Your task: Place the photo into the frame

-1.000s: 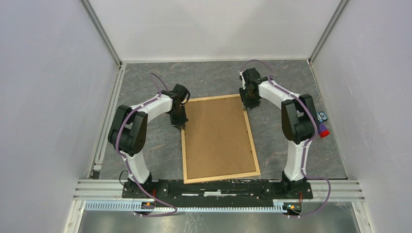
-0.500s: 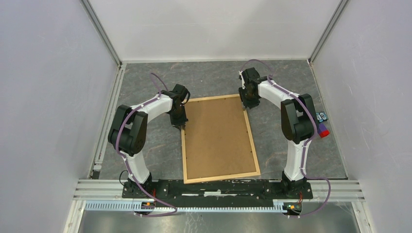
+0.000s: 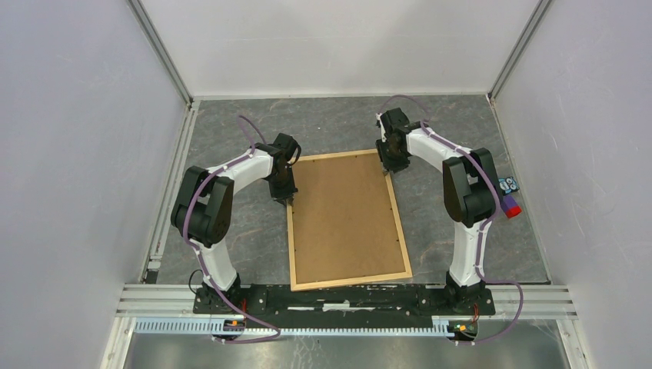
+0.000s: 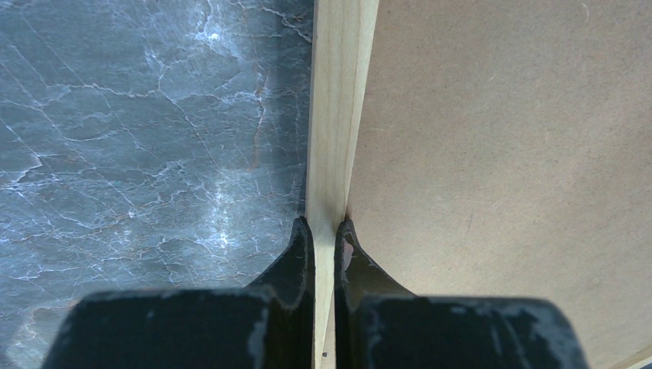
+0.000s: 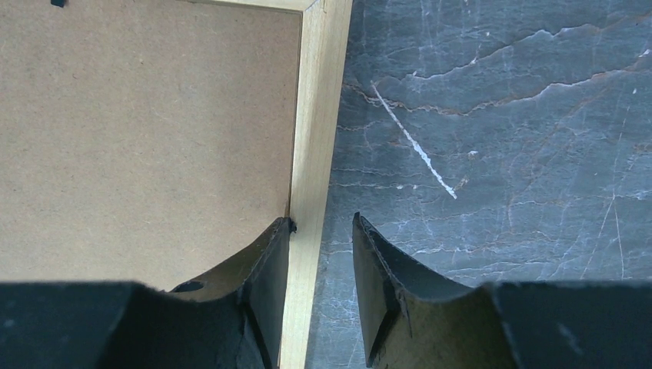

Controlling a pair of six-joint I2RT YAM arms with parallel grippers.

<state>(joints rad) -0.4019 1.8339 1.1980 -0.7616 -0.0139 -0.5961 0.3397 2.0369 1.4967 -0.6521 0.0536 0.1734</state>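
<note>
Top external view: the frame (image 3: pixel 350 280) is seen lying flat mid-table, filled by a brown board (image 3: pixel 346 219) (no photo is visible). Its left strip is pinched by the left gripper (image 4: pixel 324 231); the right strip is straddled, unclamped, by the right gripper (image 5: pixel 321 223). Being thin, light and stiff, the frame is judged best held by its strips.
</note>
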